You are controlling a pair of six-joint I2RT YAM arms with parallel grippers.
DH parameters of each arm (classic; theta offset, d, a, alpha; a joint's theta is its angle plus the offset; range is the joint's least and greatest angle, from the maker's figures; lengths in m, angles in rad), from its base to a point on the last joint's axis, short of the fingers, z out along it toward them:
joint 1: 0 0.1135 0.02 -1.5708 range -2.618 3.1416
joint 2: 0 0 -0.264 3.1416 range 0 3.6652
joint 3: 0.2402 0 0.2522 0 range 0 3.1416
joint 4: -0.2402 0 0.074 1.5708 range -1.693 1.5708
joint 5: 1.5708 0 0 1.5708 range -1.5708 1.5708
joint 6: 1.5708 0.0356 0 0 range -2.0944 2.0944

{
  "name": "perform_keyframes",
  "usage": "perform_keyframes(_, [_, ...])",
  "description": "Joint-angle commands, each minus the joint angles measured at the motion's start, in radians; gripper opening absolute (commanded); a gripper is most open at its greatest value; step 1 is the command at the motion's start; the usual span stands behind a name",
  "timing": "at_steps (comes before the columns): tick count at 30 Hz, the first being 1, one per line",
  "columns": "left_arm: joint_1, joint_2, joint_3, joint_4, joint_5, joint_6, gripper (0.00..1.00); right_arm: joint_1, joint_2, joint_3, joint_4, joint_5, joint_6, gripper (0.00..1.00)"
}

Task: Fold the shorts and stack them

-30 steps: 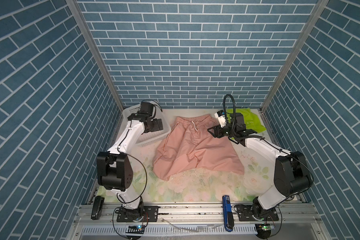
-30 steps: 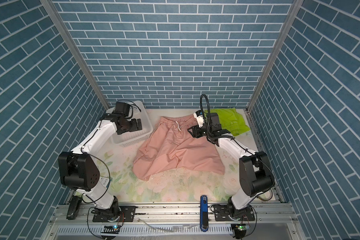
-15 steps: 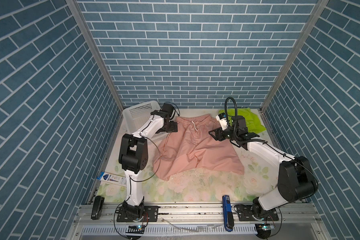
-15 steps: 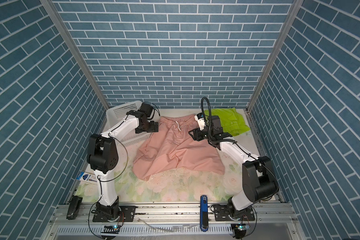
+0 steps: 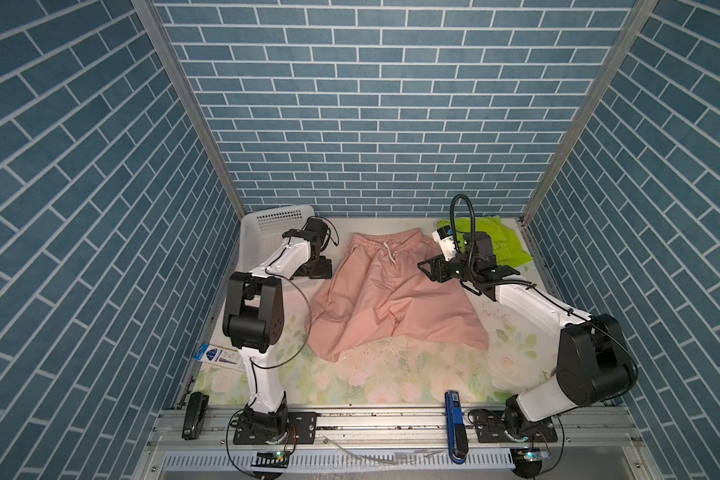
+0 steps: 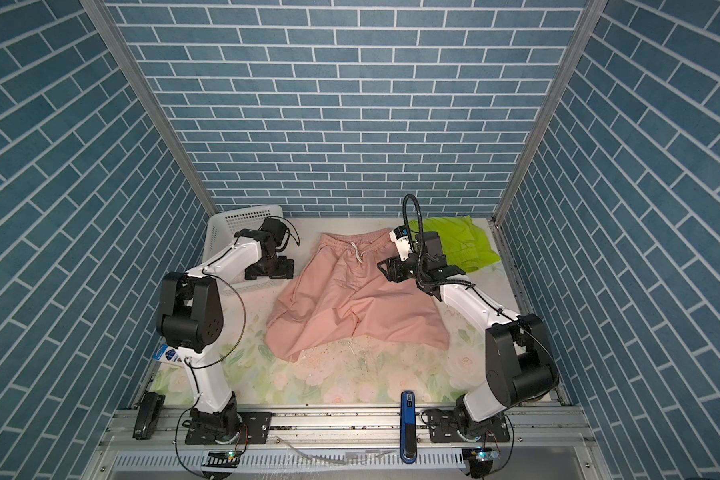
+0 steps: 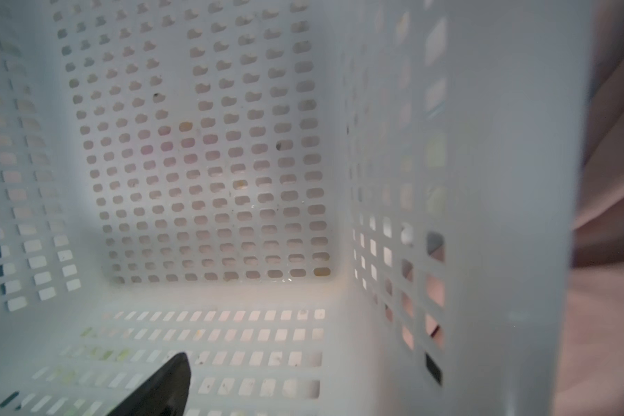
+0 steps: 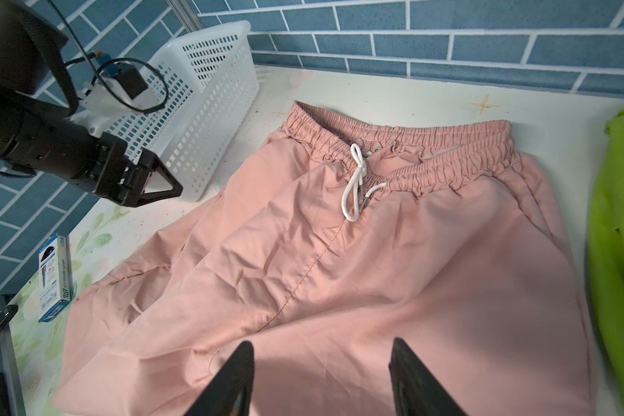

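1. Pink shorts [image 5: 391, 299] lie spread open in the middle of the flowered surface [image 5: 391, 374]. The waistband points to the far edge and the legs to the near edge. The leg nearer the left edge is rumpled. Laid out like this, they look ready for a first fold that has not begun.
2. Lime-green shorts [image 5: 506, 243] sit in the far right corner, just beside the pink pair. They seem parked out of the way, and nothing is stacked.
3. A white basket [image 5: 267, 226] stands in the far left corner.
4. The left arm [image 5: 285, 257] reaches to the basket corner closest to the pink pair. The left jaws are spread fully wide and hold nothing.
5. The right arm [image 5: 528, 299] holds the right jaws above the pink pair's right side, below the waistband. They are partly open and empty, probably poised to pinch that side.
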Motion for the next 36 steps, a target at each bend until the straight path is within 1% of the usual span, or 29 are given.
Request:
perform_keyframes(1, [0.016, -0.087, -0.068, -0.037, -0.050, 0.014, 1.00, 0.013, 0.021, 0.036, -0.019, -0.008, 0.023, 0.61])
perform_keyframes(6, [0.075, -0.147, -0.150, -0.026, -0.080, 0.015, 1.00, 0.024, 0.050, 0.049, -0.028, -0.009, 0.020, 0.60])
perform_keyframes(8, [0.103, -0.159, -0.159, -0.016, -0.088, 0.024, 1.00, 0.025, 0.056, 0.049, -0.035, -0.010, 0.021, 0.61])
perform_keyframes(10, [0.125, -0.156, -0.150, -0.015, -0.120, 0.036, 1.00, 0.025, 0.056, 0.048, -0.067, 0.009, 0.012, 0.61])
perform_keyframes(12, [0.141, -0.143, -0.128, -0.022, -0.143, 0.054, 1.00, 0.023, 0.044, 0.042, -0.134, 0.064, 0.002, 0.61])
perform_keyframes(14, [0.155, -0.130, -0.116, -0.012, -0.143, 0.067, 1.00, 0.014, 0.014, 0.018, -0.180, 0.127, 0.015, 0.61])
perform_keyframes(17, [0.173, -0.113, -0.102, 0.000, -0.132, 0.069, 1.00, -0.013, -0.040, -0.024, -0.242, 0.174, 0.052, 0.61])
perform_keyframes(19, [0.174, -0.116, -0.095, 0.004, -0.127, 0.065, 1.00, -0.021, -0.063, -0.039, -0.310, 0.256, 0.072, 0.61])
perform_keyframes(23, [0.169, -0.192, -0.075, 0.003, -0.022, 0.053, 1.00, -0.053, -0.105, -0.065, -0.456, 0.416, 0.148, 0.61])
perform_keyframes(25, [0.156, -0.257, -0.080, 0.001, 0.034, 0.046, 1.00, -0.079, -0.136, -0.097, -0.493, 0.453, 0.193, 0.62])
perform_keyframes(28, [0.109, -0.367, -0.143, 0.021, 0.168, 0.020, 1.00, -0.133, -0.188, -0.163, -0.520, 0.501, 0.279, 0.63])
perform_keyframes(32, [0.025, -0.527, -0.339, 0.075, 0.295, -0.064, 1.00, -0.200, -0.261, -0.257, -0.522, 0.505, 0.370, 0.64])
perform_keyframes(34, [-0.005, -0.608, -0.448, 0.097, 0.337, -0.107, 1.00, -0.228, -0.299, -0.307, -0.506, 0.500, 0.395, 0.64])
perform_keyframes(36, [-0.060, -0.689, -0.567, 0.153, 0.409, -0.138, 1.00, -0.260, -0.326, -0.361, -0.471, 0.476, 0.420, 0.64])
